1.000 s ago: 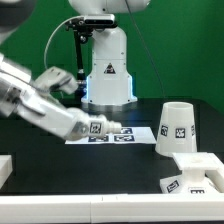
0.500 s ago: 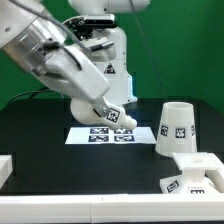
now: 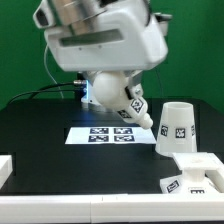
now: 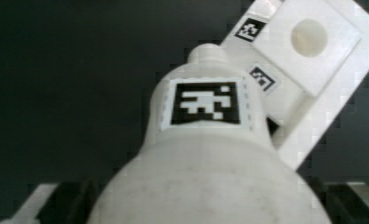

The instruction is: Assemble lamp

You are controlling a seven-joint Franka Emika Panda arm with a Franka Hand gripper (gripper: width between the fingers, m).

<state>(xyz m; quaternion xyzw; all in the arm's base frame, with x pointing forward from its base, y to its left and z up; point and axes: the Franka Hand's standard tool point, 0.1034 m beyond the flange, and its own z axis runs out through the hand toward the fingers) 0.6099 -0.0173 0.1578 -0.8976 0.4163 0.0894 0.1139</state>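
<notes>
My gripper (image 3: 112, 90) is shut on the white bulb (image 3: 130, 104) and holds it in the air, tilted, with its tagged neck pointing down toward the exterior view's right. In the wrist view the bulb (image 4: 206, 120) fills the middle between my dark fingers (image 4: 53, 203), neck pointing away. The tapered shade (image 3: 178, 128) stands on the table to the right of the bulb, apart from it. The squarish base block (image 3: 196, 166) lies in front of the shade. It also shows in the wrist view (image 4: 316, 62), beyond the bulb's neck, with a round hole in its top.
The marker board (image 3: 108, 135) lies flat on the black table under the bulb. The white robot pedestal (image 3: 92, 92) stands behind it, mostly hidden by my arm. A white rail (image 3: 60, 208) runs along the table's front edge, with a white block (image 3: 4, 166) at the exterior view's left.
My arm has swung from the exterior view's left toward the middle and risen. The bulb has travelled with it to the right, closer to the shade and base.
</notes>
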